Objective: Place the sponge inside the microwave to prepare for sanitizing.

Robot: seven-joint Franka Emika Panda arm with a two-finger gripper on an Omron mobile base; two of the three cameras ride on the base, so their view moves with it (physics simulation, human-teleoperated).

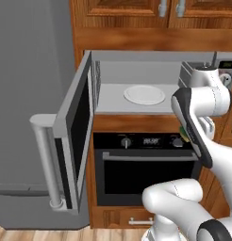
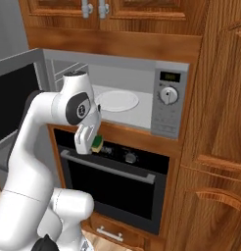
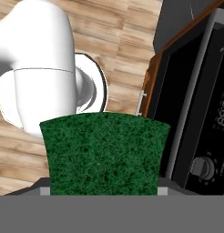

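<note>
The microwave (image 1: 136, 75) stands open, its dark glass door (image 1: 79, 123) swung out to the left, and a white round plate (image 1: 144, 94) lies on the grey floor inside. In the right base view the microwave (image 2: 169, 105) shows its dial panel and the plate (image 2: 116, 100). My gripper (image 2: 93, 140) is shut on the sponge (image 2: 98, 143), yellow with a green layer. It hangs just below the microwave's front edge, in front of the oven's knobs. The sponge (image 1: 184, 134) peeks from behind my forearm. The hand view looks down on the sponge's green scrub face (image 3: 104, 154).
A black oven (image 1: 146, 164) with knobs and a horizontal handle sits directly under the microwave. The open door's vertical bar handle (image 1: 45, 160) juts toward me on the left, before a grey fridge (image 1: 28, 94). Wooden cabinets (image 2: 215, 147) flank the right side.
</note>
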